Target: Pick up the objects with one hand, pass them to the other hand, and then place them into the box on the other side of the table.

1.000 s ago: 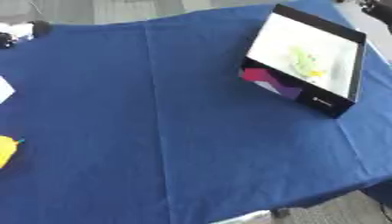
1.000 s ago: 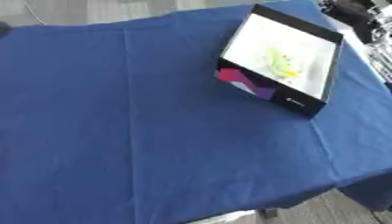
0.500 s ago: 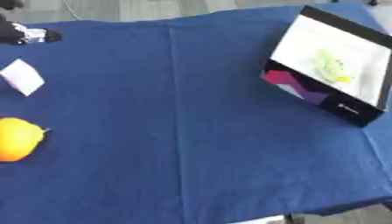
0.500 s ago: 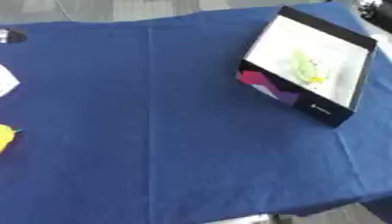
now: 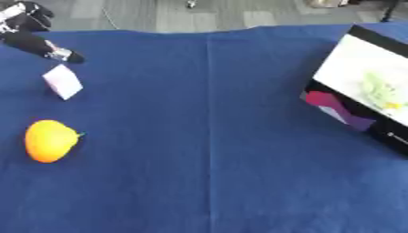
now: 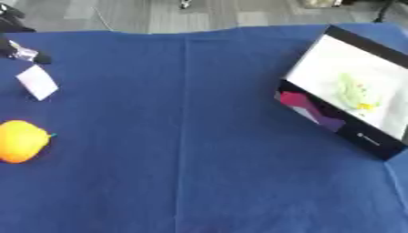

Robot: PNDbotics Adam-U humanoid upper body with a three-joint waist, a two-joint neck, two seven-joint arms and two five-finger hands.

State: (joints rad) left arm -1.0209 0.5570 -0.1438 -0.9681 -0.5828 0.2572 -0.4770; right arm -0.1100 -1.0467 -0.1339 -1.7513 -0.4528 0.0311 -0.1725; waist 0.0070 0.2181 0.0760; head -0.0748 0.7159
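Blue-clothed desk (image 5: 207,173), seen from above. At the left edge, a yellow-orange fruit-shaped object (image 5: 49,140), lying on the cloth. Just beyond it, a small pale tilted card or packet (image 5: 63,82), apart from the fruit. At the upper left corner, the left hand (image 5: 36,43), black with a silver tip, reaching down toward the card but not touching it; fingers seemingly stretched out with nothing held, though too blurred to be sure. At the right edge, a black box (image 6: 350,98) with a white inside, askew, a greenish-yellow thing (image 6: 351,93) lying in it. No sight of the right hand.
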